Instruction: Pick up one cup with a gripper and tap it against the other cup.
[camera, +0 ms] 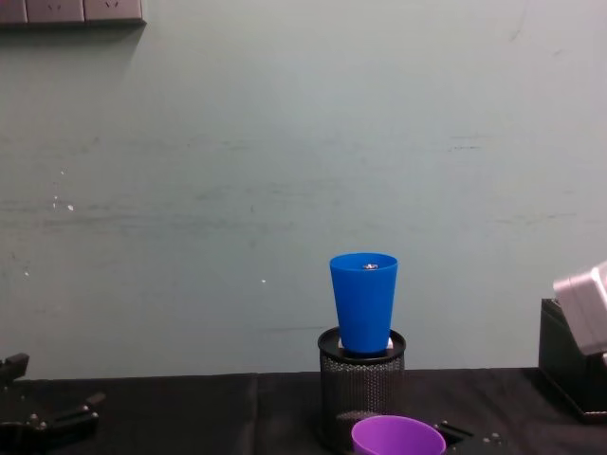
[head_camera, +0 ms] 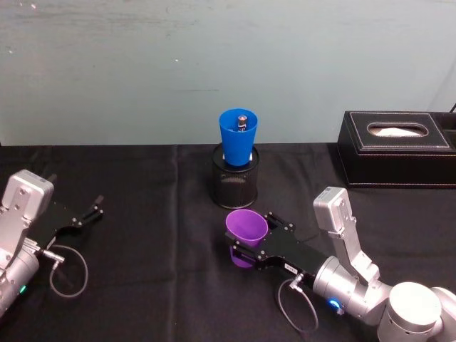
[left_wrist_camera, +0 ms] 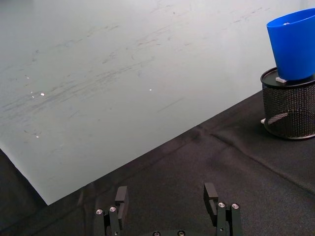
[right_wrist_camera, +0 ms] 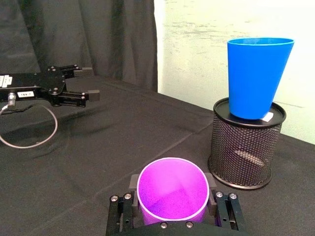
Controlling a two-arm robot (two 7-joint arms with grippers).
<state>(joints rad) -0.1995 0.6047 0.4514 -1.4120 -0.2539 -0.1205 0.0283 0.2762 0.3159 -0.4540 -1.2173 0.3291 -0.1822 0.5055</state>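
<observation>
A scuffed pale-green wall [camera: 285, 142] carrying white sockets [camera: 71, 9] backs a table draped in black cloth [head_camera: 142, 214], with a black curtain [right_wrist_camera: 88, 39] adjoining the wall.

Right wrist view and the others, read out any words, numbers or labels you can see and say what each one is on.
On the left gripper, a white label: digits too small to read.
Beside it, a second white label: too blurred to read.
On the right gripper, a white tag: too small to read.
The purple cup, blue cup, mesh holder and tissue box: no print seen.
</observation>
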